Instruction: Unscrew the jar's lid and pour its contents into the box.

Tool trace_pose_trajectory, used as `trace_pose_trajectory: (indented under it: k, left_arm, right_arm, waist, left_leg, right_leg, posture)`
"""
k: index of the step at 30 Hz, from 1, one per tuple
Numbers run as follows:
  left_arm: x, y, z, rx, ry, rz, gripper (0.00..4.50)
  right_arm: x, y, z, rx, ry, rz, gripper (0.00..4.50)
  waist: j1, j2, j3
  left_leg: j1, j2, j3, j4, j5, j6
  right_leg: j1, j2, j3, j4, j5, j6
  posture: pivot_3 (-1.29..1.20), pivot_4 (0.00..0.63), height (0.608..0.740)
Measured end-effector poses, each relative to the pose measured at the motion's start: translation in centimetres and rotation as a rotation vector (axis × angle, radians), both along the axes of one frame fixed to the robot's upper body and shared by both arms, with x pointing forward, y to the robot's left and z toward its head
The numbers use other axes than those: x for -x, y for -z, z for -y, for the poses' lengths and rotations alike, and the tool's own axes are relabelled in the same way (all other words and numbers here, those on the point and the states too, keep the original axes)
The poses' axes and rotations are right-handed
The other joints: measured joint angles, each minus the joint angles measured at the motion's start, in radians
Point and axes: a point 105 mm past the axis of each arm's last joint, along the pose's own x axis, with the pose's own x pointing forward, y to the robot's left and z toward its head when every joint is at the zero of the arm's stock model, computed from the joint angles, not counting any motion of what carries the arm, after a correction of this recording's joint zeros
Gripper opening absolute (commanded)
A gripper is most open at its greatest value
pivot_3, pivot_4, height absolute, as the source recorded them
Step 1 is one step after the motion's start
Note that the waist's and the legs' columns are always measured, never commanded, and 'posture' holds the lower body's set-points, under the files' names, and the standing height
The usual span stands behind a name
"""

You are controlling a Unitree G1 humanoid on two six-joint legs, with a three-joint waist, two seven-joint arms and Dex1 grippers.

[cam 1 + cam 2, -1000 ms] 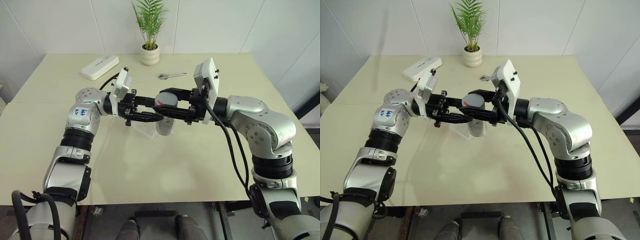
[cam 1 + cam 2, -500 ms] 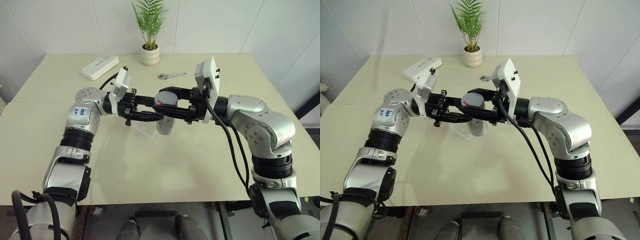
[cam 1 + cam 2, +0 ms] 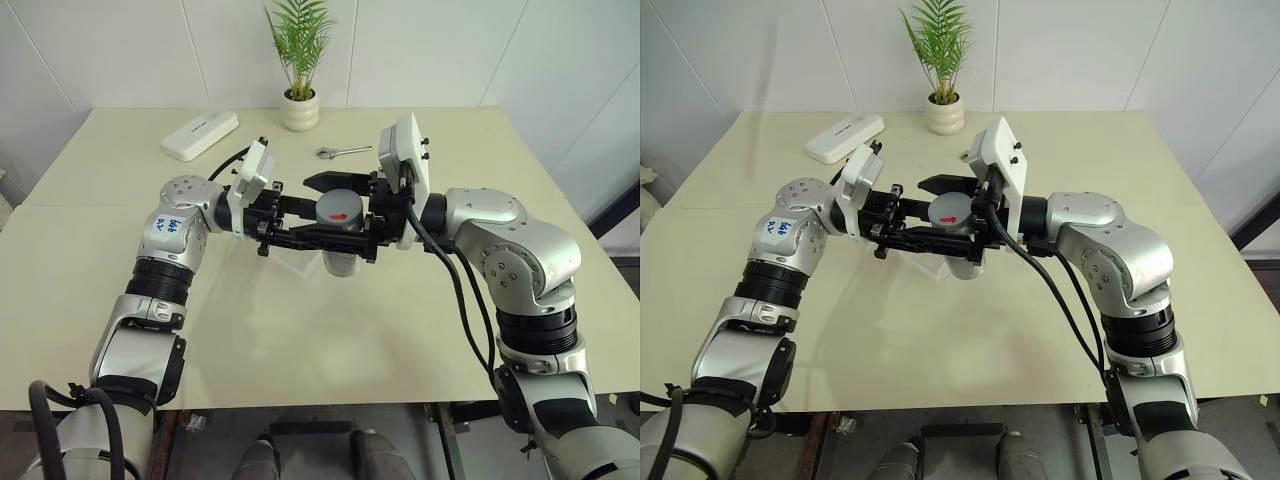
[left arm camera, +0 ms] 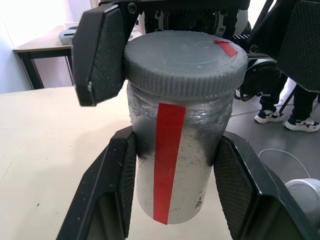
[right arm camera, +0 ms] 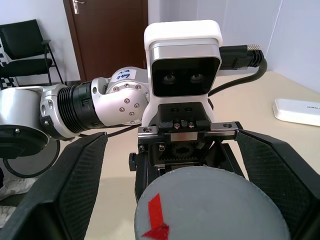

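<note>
Grey lid (image 4: 186, 62): one ribbed screw cap with a small red mark near its edge, sitting on top of the jar, as wide as the jar itself.
Jar (image 4: 172, 172): one silvery, scuffed cylinder with a red strip running down its side; no words readable on it. It is held up above the table (image 3: 300, 320), between the two arms, in front of the robot's chest.
Left gripper (image 3: 318, 226): clenched around the jar's body below the lid, one textured black pad on each side.
Right gripper (image 3: 333, 214): released, its two fingers spread wide on either side of the lid and apart from it.
Box (image 3: 297, 260): one clear plastic tray on the table, just beneath the held jar, mostly hidden behind the arms.
Writing: small blue marks on the left arm's (image 3: 172, 224) grey shell, too small to read; faint print on the white case (image 3: 199, 134), unreadable.
Other things, counted: one white oblong case near the far left of the table, one potted palm (image 3: 300, 60) in a white pot at the far edge, one metal wrench (image 3: 343, 151) lying near the pot.
Contents: cannot tell; the jar's wall hides them.
</note>
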Motion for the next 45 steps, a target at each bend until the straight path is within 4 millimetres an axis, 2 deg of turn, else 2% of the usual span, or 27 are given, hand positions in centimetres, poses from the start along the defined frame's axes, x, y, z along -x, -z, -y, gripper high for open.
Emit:
trace_pose_trajectory:
  k: [13,18,27,30,40,45]
  left_arm:
    - [0.1,0.0,-0.1,-0.005,-0.001,-0.012,1.9]
    - [0.2,0.1,-1.1,-0.015,-0.03,-0.018,1.9]
    - [0.7,-0.2,-1.6,-0.003,-0.033,0.005,1.9]
    - [0.9,-0.3,-1.5,-0.003,-0.029,0.015,1.9]
    - [0.9,-0.3,-1.6,0.0,-0.03,0.02,1.9]
    - [0.9,-0.3,-1.6,0.002,-0.031,0.025,1.9]
  right_arm:
    - [-0.2,0.1,0.5,0.034,0.024,0.035,4.3]
    - [-0.5,0.1,0.8,0.054,0.055,0.053,4.3]
    - [-0.8,0.0,0.9,0.05,0.078,0.055,4.3]
    - [-0.8,-0.1,0.8,0.045,0.084,0.059,4.5]
    - [-0.7,-0.8,0.1,0.043,0.07,0.078,4.5]
    - [-0.9,-0.5,-0.2,0.047,0.073,0.063,4.5]
  waist:
    - [0.0,0.0,0.0]
    - [-0.001,0.0,0.0]
    - [0.0,0.0,0.0]
    - [0.001,0.0,0.0]
    - [0.0,0.0,0.0]
    - [0.001,0.0,0.0]
  left_leg:
    - [0.0,0.0,0.0,0.0,0.0,0.0]
    - [0.0,0.0,0.0,0.0,0.0,0.0]
    - [0.0,0.0,0.0,0.001,0.0,0.0]
    - [0.0,0.0,0.0,0.001,0.0,0.0]
    - [0.0,0.0,0.0,0.001,0.0,0.0]
    - [0.0,0.0,0.0,0.001,0.0,0.0]
  right_leg:
    - [0.0,0.0,0.0,0.001,0.0,0.0]
    - [0.0,0.0,0.0,0.001,0.0,0.0]
    - [0.0,0.0,0.0,0.001,0.0,0.0]
    - [0.0,0.0,0.0,0.001,0.0,0.0]
    - [0.0,0.0,0.0,0.002,0.0,0.0]
    - [0.0,0.0,0.0,0.002,0.0,0.0]
  posture:
    - [0.0,0.15,0.74]
    - [0.0,0.15,0.74]
    - [0.0,0.15,0.74]
    - [0.0,0.15,0.74]
    - [0.0,0.15,0.74]
    - [0.0,0.15,0.74]
